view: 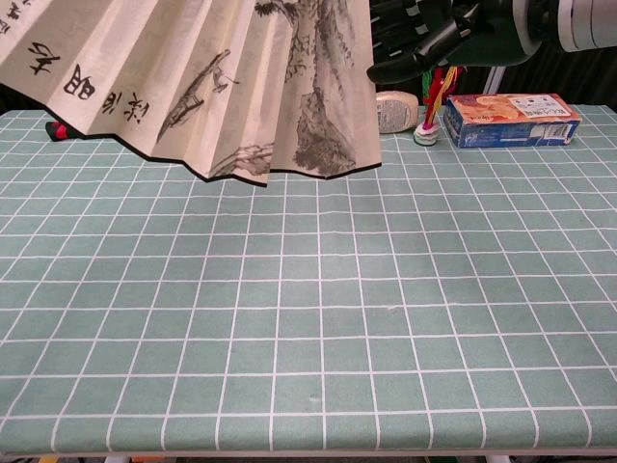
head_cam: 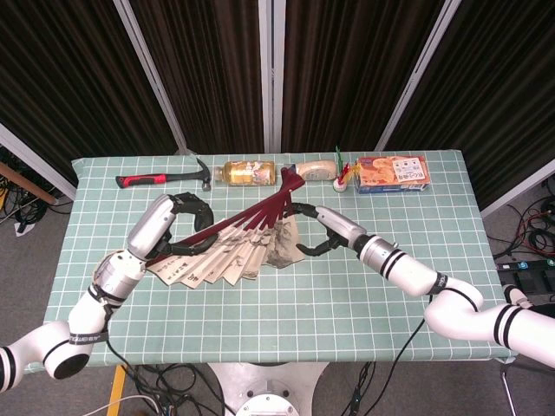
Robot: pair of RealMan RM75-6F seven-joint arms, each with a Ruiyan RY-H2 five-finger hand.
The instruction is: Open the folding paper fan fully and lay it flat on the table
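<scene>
The fan (head_cam: 234, 247) was partly spread and raised above the bench (head_cam: 347, 295), gripped by the left robot hand (head_cam: 178, 221), while the right robot hand (head_cam: 316, 232), fingers spread, reached its edge; full opening and laying flat remained.

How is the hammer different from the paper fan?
The hammer lies flat on the table at the far edge, and no hand touches it; the paper fan is held up off the table by the left hand, with the right hand at its edge. The hammer has a red and black handle; the paper fan is pale paper with ink painting and dark red ribs. Both are over the left half of the table.
</scene>
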